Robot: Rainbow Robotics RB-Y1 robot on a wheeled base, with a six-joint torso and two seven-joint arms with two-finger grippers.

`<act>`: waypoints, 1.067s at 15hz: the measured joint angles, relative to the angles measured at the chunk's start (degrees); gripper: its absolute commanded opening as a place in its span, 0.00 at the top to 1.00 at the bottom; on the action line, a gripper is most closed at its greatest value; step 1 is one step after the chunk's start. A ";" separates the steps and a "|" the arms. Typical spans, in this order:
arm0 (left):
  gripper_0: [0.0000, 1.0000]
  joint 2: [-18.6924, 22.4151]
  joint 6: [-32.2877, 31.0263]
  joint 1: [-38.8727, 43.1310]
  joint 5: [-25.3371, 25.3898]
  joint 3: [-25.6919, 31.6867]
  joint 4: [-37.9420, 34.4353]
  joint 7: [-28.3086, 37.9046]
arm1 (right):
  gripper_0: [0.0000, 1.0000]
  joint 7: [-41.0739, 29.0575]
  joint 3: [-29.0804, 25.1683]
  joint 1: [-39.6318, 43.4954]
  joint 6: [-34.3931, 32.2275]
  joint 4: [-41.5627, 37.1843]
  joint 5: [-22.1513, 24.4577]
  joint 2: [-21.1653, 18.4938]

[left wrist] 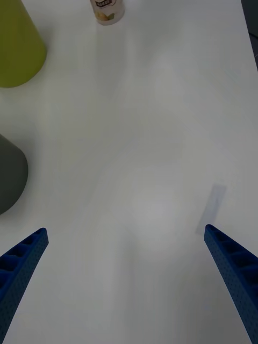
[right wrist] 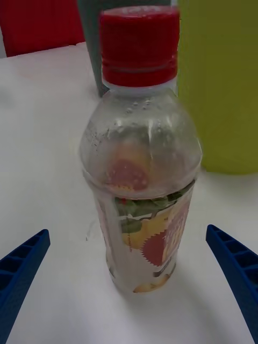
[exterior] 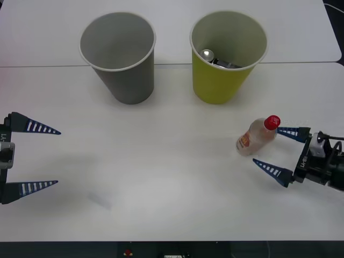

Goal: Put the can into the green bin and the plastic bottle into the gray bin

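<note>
Right gripper open just short of plastic bottle, untouched; front: can inside green bin

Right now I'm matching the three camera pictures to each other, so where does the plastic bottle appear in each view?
Front view: the plastic bottle stands right of centre on the table, just ahead of the right gripper's open fingers.
Right wrist view: it fills the middle, upright, red cap on top.
Left wrist view: its lower part is at the top edge.
Shared landmark: the green bin, beside the bottle.
</note>
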 measured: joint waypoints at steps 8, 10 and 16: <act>0.00 0.00 0.00 0.00 0.00 0.00 0.00 0.00 | 0.00 1.29 -0.07 -1.73 2.69 0.89 0.70 6.33; 0.00 0.00 0.00 0.00 0.00 0.00 0.00 0.00 | 0.00 1.33 -0.04 -2.30 3.54 0.89 1.61 7.68; 0.00 0.00 0.00 0.00 0.00 0.00 0.00 0.00 | 1.00 2.24 -0.08 -2.92 4.60 0.87 2.39 8.94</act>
